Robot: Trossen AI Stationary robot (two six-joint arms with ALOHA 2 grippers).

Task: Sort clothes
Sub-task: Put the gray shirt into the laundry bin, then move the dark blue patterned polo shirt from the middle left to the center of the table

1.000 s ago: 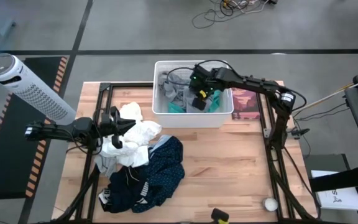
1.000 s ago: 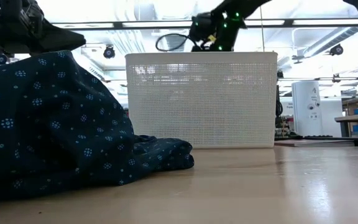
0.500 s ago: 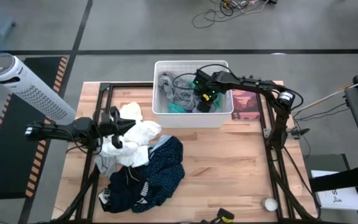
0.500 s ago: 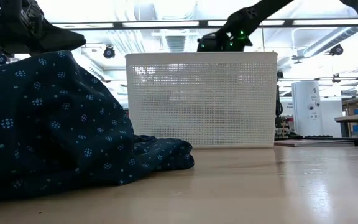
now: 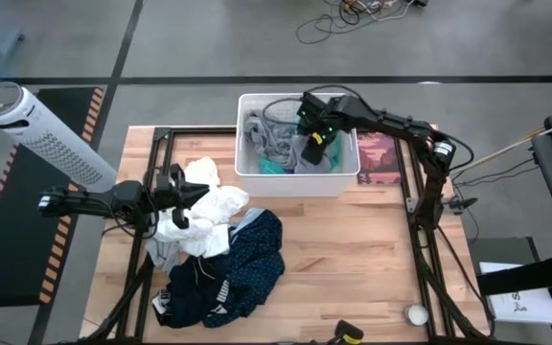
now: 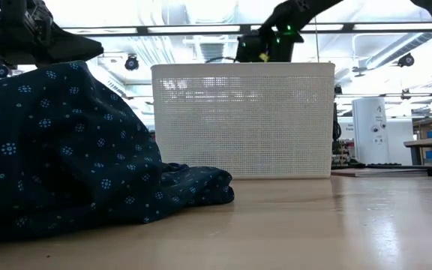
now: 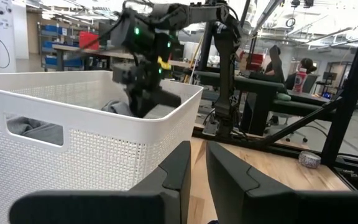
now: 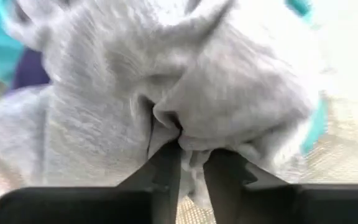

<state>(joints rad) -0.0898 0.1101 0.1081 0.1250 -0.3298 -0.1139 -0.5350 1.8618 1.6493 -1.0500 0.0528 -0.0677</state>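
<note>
While the right gripper hangs inside the white basket at the table's far edge, its narrowly parted fingers pinch a fold of the grey garment, beside the teal garment. Near the table's left edge, the left gripper, fingers almost together and holding nothing, rests over the white garments; the navy dotted garment lies just beside them.

A grey garment lay crumpled inside the basket, a teal one bunched beside it. On the table, white clothes sat heaped against a dark navy dotted garment, which sprawled rumpled toward the near edge.
</note>
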